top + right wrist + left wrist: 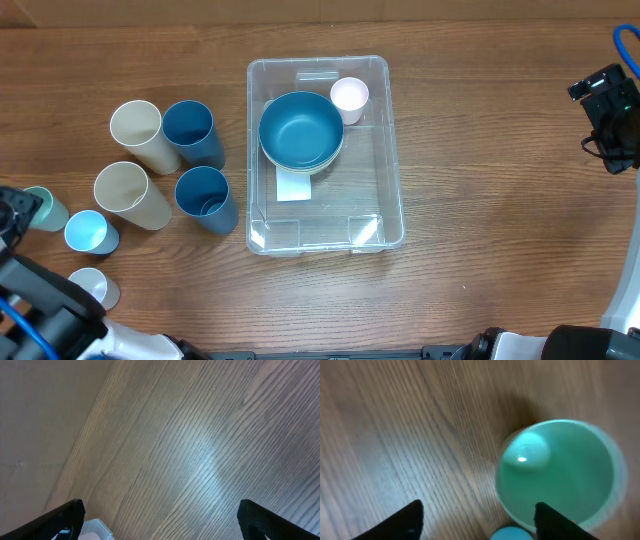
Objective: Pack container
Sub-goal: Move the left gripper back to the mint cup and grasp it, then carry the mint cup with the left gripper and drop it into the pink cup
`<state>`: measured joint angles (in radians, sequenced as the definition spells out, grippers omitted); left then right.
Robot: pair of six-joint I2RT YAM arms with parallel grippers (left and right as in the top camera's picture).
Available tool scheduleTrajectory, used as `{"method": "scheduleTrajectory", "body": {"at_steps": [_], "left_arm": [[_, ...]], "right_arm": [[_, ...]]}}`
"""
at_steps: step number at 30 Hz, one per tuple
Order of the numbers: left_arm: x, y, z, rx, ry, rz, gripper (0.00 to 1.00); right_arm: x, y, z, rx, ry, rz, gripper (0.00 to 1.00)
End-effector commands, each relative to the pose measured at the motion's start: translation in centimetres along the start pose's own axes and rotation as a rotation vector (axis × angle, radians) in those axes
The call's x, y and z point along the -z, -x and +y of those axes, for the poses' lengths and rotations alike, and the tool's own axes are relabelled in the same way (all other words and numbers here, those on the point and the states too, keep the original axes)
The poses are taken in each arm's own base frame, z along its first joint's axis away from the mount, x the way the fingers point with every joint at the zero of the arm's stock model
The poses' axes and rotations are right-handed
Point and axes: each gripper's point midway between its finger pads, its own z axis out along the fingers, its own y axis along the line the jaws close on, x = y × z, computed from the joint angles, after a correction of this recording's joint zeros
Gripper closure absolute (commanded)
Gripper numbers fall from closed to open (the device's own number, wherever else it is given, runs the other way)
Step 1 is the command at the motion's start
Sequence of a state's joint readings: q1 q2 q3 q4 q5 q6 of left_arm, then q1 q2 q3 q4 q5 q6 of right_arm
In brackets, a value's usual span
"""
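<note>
The clear rectangular container (325,155) stands mid-table with a white label on its base. Inside it are a dark blue bowl (301,130), stacked on another bowl, and a small pale pink cup (349,97) at the far right corner. My left gripper (12,215) is at the table's left edge, open, just beside a teal cup (560,472); one finger overlaps its rim in the left wrist view. My right gripper (608,118) is open and empty, raised over bare table at the far right. A corner of the container (95,530) shows in the right wrist view.
Left of the container stand two cream cups (140,135), two dark blue cups (193,135), a light blue cup (88,232) and a white cup (92,288). The light blue cup's rim (510,534) shows between my left fingers.
</note>
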<state>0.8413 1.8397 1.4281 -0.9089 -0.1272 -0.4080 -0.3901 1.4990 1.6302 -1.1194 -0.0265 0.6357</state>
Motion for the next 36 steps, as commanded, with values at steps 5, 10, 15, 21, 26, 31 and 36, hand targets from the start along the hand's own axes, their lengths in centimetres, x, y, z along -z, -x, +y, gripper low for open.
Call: {"method": "scheduleTrajectory", "body": {"at_steps": [5,10,15,21,26,31,36], "left_arm": [[-4.8,-1.7,-1.0,-0.034,-0.008,0.109,0.68],[-1.4,0.4,-1.7,-0.029,-0.036,0.079,0.96],[8.8,4.2,-4.2,-0.034,-0.17,-0.034,0.96],[27.4,-4.0,-17.9,-0.554,-0.583,-0.232,0.96],[32.0,-20.3,-28.7,-1.04,-0.663,-0.326,0.96],[28.4,-36.5,-38.2,-1.363,-0.739,-0.34,0.96],[20.8,-43.6,-41.5,-1.466,-0.736,-0.202,0.96]], "right_arm": [[0.4,0.3,0.3,-0.003,0.01,-0.014,0.0],[0.4,0.3,0.3,-0.003,0.01,-0.014,0.0],[0.4,0.3,0.3,-0.003,0.01,-0.014,0.0],[0.4,0.3,0.3,-0.003,0.01,-0.014,0.0],[0.4,0.3,0.3,-0.003,0.01,-0.014,0.0],[0.4,0.3,0.3,-0.003,0.01,-0.014,0.0],[0.4,0.3,0.3,-0.003,0.01,-0.014,0.0]]}}
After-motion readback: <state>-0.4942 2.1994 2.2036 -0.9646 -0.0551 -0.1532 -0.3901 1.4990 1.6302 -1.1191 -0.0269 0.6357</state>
